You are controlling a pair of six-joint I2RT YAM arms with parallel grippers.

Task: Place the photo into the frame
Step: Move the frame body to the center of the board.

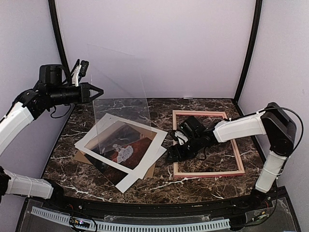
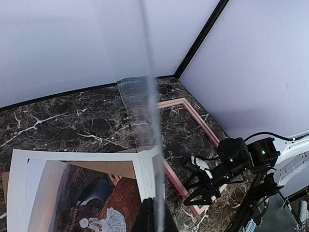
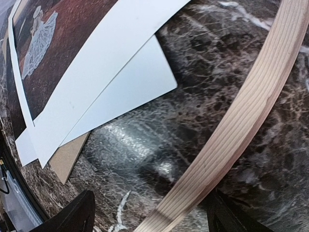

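The photo (image 1: pixel 123 147), a dark reddish print with a white-dressed figure, lies left of centre under a white mat (image 1: pixel 145 130). In the left wrist view the photo (image 2: pixel 116 203) shows at the bottom. The pink wooden frame (image 1: pixel 207 142) lies flat to the right. My left gripper (image 1: pixel 94 91) is raised at the back left, shut on a clear sheet (image 1: pixel 120 87) that hangs above the table. That sheet (image 2: pixel 152 145) shows edge-on between its fingers (image 2: pixel 145 217). My right gripper (image 1: pixel 175 153) is low and open, straddling the frame's left rail (image 3: pixel 241 121), one finger (image 3: pixel 72 215) on each side.
A brown cardboard board (image 1: pixel 79 157) pokes out beneath the mat and photo. Its corner (image 3: pixel 67 162) also shows in the right wrist view, next to the mat (image 3: pixel 111 58). Dark marble table (image 1: pixel 203 186); purple walls close in at the back and sides.
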